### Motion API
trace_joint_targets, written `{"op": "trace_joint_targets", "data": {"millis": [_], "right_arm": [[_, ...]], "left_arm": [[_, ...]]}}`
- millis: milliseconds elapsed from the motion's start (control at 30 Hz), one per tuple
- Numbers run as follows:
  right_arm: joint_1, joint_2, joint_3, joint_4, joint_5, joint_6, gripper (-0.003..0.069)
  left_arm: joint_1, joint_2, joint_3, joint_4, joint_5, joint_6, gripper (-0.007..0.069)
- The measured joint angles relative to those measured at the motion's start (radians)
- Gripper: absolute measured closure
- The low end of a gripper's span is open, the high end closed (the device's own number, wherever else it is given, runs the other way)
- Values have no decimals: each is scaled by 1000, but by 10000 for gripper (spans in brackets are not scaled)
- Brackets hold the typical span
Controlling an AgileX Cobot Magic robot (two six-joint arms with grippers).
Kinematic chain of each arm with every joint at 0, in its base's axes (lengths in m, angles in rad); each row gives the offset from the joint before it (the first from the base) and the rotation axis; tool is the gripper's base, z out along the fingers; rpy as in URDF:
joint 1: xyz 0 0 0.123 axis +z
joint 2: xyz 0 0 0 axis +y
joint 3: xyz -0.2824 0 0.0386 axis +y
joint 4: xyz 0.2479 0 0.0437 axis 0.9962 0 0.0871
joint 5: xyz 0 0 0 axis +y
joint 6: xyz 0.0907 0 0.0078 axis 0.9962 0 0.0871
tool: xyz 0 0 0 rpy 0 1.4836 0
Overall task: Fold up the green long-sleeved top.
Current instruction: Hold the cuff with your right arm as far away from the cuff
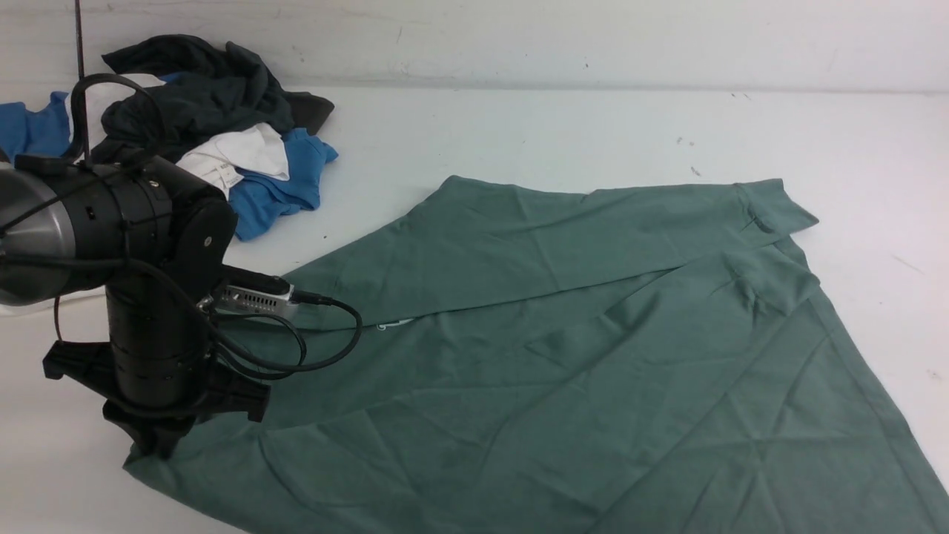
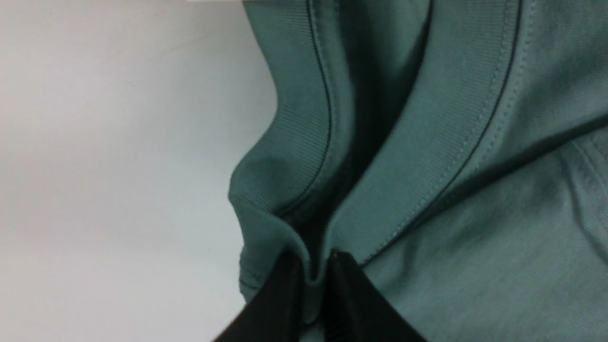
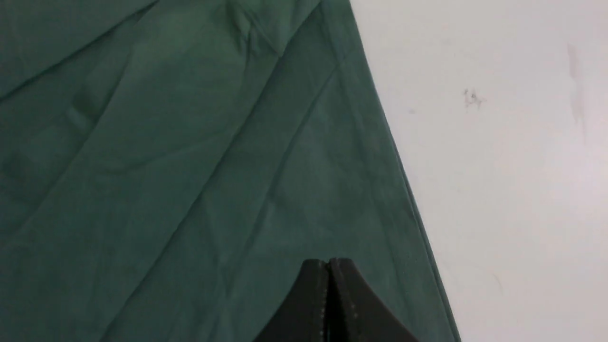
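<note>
Sage-green knit long-sleeved top [image 1: 563, 371]: one sleeve [image 1: 563, 245] apparently folded in; left hand [image 2: 316, 268] pinches its eight-o'clock collar [image 2: 456, 118]; right hand [image 3: 328, 280] clenched, empty; body folds remain.

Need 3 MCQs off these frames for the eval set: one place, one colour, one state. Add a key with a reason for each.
1. Where on the table is the clothes pile, seen from the front view?
A far left
B far right
C on the green long-sleeved top

2. Which colours are in that pile?
A red, yellow
B charcoal, white, blue
C all green

3. The left end effector is:
A open over bare table
B out of every view
C pinched on a ribbed edge of the top

Key:
1 A, the pile sits at the far left by the wall.
2 B, those three colours show in the front view.
3 C, the left wrist view shows ribbed cloth between its fingers.
</note>
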Motion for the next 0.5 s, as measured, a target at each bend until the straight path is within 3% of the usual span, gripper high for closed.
{"op": "trace_joint_targets", "data": {"millis": [200, 300, 500], "right_arm": [[0, 248, -145, 83, -107, -74, 573], [0, 441, -306, 113, -115, -148, 472], [0, 758, -620, 111, -119, -181, 340]], "left_arm": [[0, 0, 0, 3, -1, -2, 413], [0, 0, 0, 3, 10, -7, 343], [0, 0, 0, 3, 28, -51, 323]]}}
